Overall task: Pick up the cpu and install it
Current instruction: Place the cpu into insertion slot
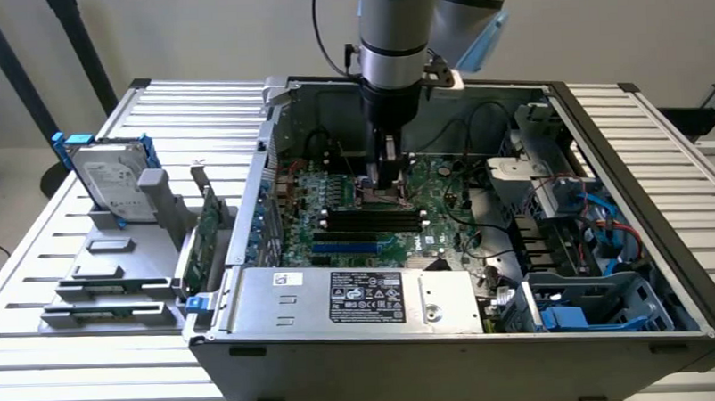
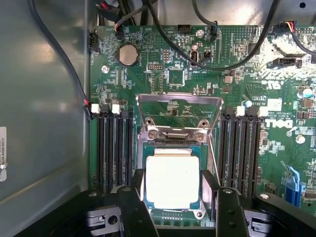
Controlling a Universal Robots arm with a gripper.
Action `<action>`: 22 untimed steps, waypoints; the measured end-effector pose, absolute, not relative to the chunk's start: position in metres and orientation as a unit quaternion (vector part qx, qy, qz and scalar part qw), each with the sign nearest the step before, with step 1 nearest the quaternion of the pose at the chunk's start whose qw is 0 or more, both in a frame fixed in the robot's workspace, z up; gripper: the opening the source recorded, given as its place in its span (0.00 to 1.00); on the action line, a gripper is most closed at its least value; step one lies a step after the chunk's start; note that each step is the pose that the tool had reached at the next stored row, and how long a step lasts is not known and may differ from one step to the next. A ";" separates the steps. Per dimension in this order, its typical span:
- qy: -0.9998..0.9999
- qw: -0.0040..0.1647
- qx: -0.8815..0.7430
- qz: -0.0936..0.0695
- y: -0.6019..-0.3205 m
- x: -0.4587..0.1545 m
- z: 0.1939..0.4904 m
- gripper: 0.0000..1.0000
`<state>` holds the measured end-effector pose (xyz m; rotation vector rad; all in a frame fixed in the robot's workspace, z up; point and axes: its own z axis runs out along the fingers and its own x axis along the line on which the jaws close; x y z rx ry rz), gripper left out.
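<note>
Exterior view: arm (image 1: 394,39) straight down into open computer case (image 1: 376,369) on slatted table (image 1: 54,372), pincer (image 1: 385,192) low over motherboard (image 1: 371,227). Hard drive (image 1: 110,182) upright at case's 9 o'clock, the exterior view's left.

Wrist view: cpu (image 2: 172,180) held just above socket, retention frame (image 2: 178,106) flipped up. Pincer (image 2: 174,175) fingers (image 2: 138,190) against two opposite cpu edges, clenched on it.

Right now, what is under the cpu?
The cpu is held just above the motherboard socket, whose frame shows around it; the socket's floor beneath is hidden by the chip.
</note>
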<state>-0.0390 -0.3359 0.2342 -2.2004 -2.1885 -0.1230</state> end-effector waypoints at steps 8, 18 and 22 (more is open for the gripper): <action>-0.703 0.018 -0.710 -0.040 -0.341 -0.042 0.231 0.54; -0.702 0.017 -0.711 -0.039 -0.342 -0.042 0.222 0.54; -0.702 0.017 -0.711 -0.038 -0.342 -0.043 0.219 0.54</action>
